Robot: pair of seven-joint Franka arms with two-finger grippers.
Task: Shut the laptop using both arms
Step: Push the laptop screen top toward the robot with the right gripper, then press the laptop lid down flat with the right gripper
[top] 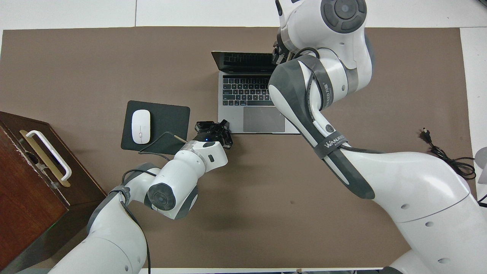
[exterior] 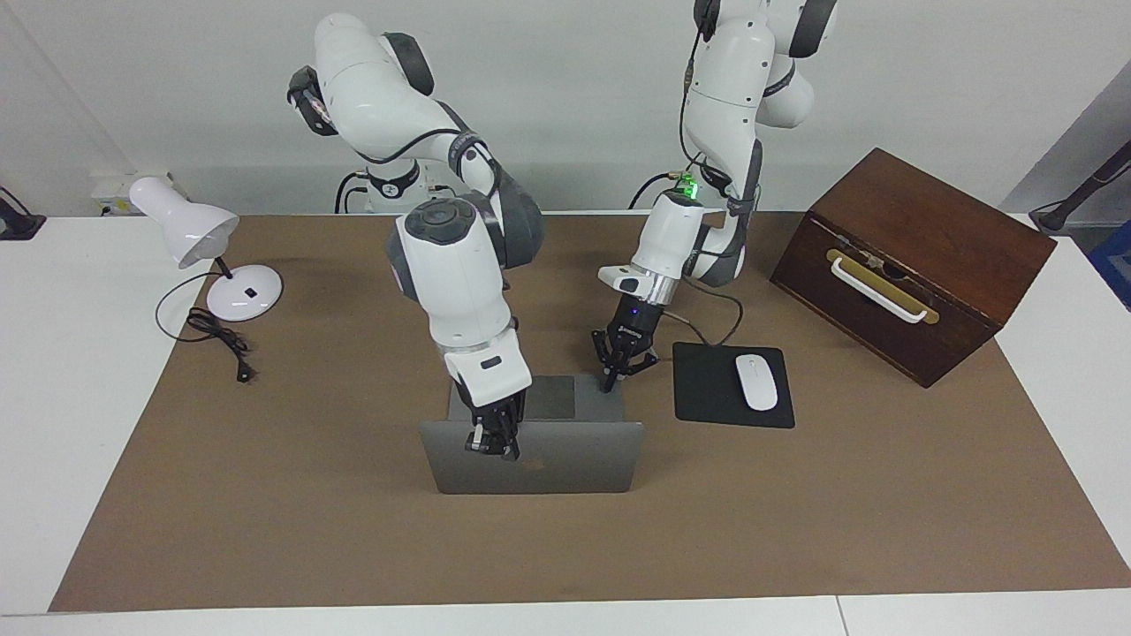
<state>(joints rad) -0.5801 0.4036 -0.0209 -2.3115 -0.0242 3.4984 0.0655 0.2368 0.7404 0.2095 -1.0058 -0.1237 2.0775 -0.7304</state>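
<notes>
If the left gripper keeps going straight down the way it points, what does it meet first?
Probably the laptop: the left gripper points down at the base's corner nearest the mouse pad. Depth is uncertain; it may already touch.

mouse point(exterior: 756, 382) on mouse pad point(exterior: 707, 389) beside laptop point(exterior: 565, 459).

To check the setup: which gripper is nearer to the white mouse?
Left. The left gripper is at the laptop corner beside the mouse; the right gripper is at the lid's top edge.
</notes>
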